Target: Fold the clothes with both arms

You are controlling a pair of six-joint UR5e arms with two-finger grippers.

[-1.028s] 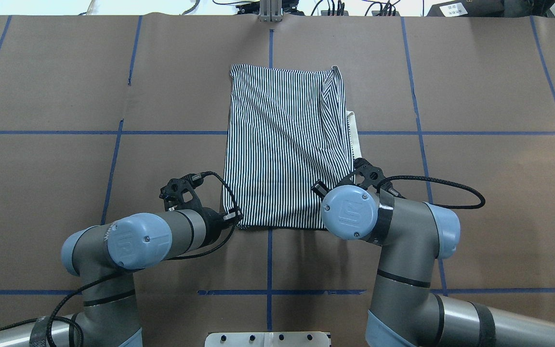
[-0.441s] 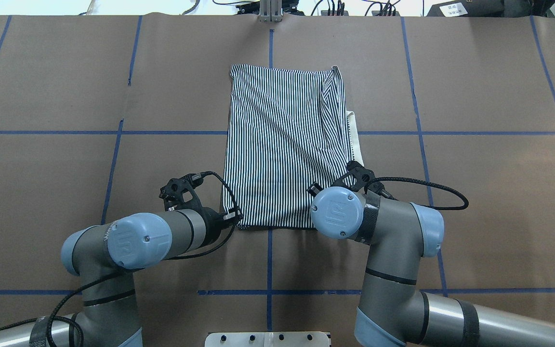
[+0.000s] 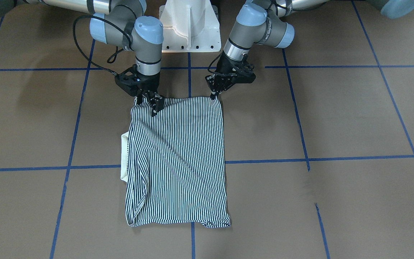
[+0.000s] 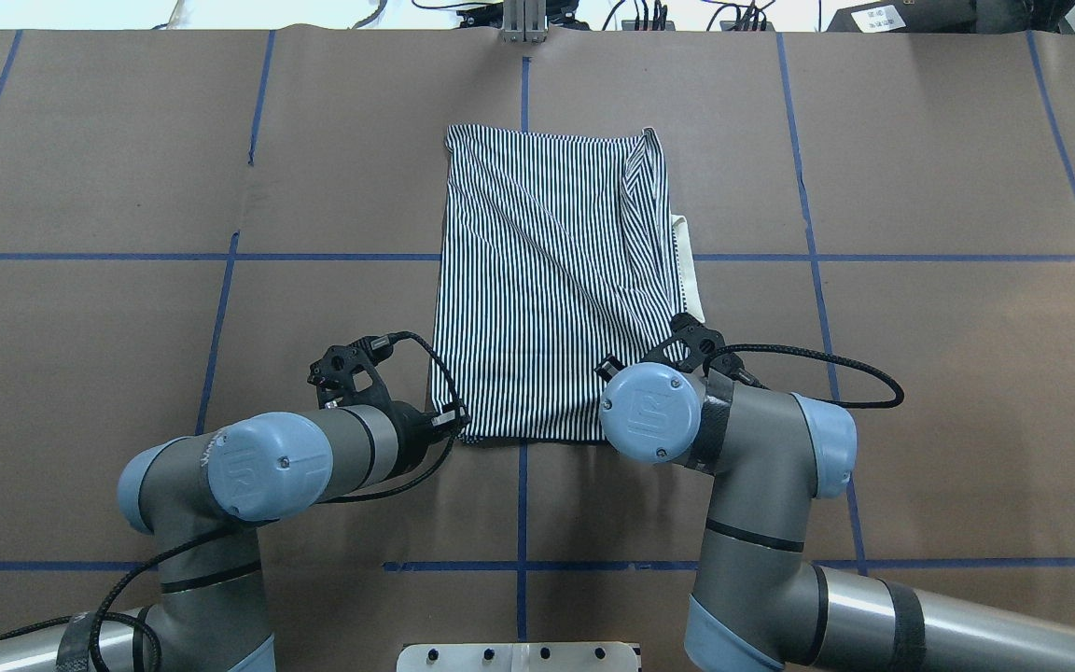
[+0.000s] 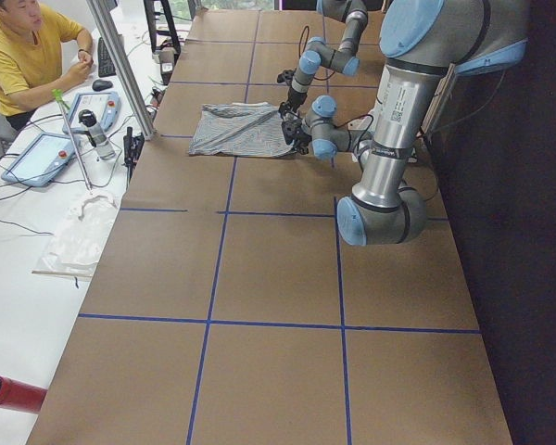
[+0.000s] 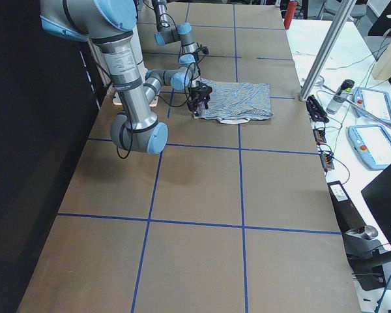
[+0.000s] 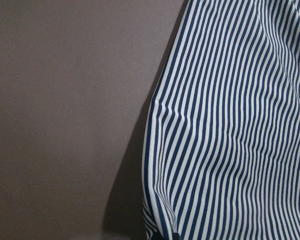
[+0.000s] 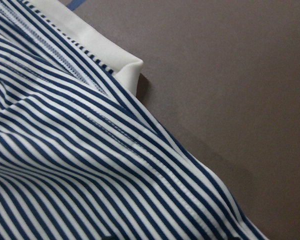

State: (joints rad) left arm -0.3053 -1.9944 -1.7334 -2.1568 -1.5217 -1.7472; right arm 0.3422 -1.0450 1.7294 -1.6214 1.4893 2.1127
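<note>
The striped polo shirt (image 4: pixel 547 289) lies folded into a tall rectangle at mid-table, back side up. Its cream collar (image 4: pixel 690 271) pokes out from under its right edge. In the front-facing view my left gripper (image 3: pixel 214 95) is pinched shut on the shirt's (image 3: pixel 178 162) near corner on the view's right. My right gripper (image 3: pixel 153 106) is closing on the fabric just inside the other near corner. In the overhead view the right fingertips are hidden under the wrist. Both wrist views show striped cloth (image 7: pixel 230 125) (image 8: pixel 90 150) rising toward the camera, with a shadow beside it.
The white pedestal base (image 3: pixel 189 25) stands between the arms at the near edge. Blue tape lines grid the brown table. An aluminium post (image 5: pixel 120 65) stands at the far edge. An operator (image 5: pixel 23 56) sits beyond it with control pendants (image 5: pixel 46 153).
My right wrist has shifted left and slightly toward the robot, onto the shirt's near right corner. The left arm and the rest of the shirt have not moved.
</note>
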